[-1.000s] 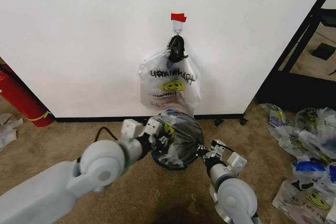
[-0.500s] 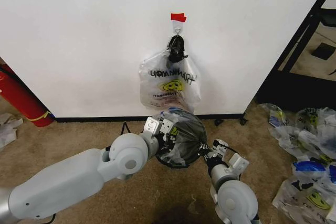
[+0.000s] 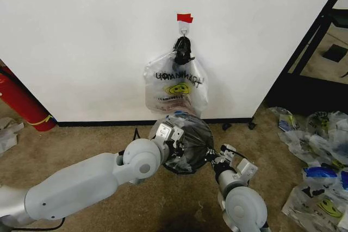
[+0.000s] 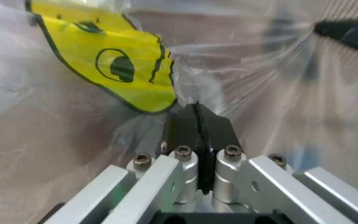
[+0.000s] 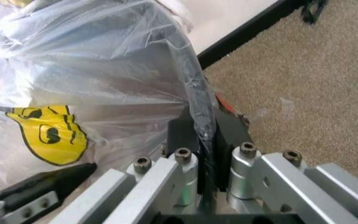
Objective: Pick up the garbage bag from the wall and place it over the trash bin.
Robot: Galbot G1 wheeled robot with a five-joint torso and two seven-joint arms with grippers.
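Head view: garbage bag (image 3: 187, 142) stretched over trash bin (image 3: 182, 168) below wall (image 3: 98, 42). Wrist views: left gripper (image 4: 199, 122) presses on bag film, right gripper (image 5: 204, 135) clamps it.

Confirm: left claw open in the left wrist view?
No: the left claw has its black fingers pressed together, pressing against the garbage bag film.

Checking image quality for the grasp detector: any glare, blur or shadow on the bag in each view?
Head view: even light, soft shadow behind the garbage bag stretched over the trash bin. Left wrist view: film close to the lens is blurred; left gripper is sharp, pressing on film. Right wrist view: blown-out glare on the film away from the right gripper; carpet is sharp.
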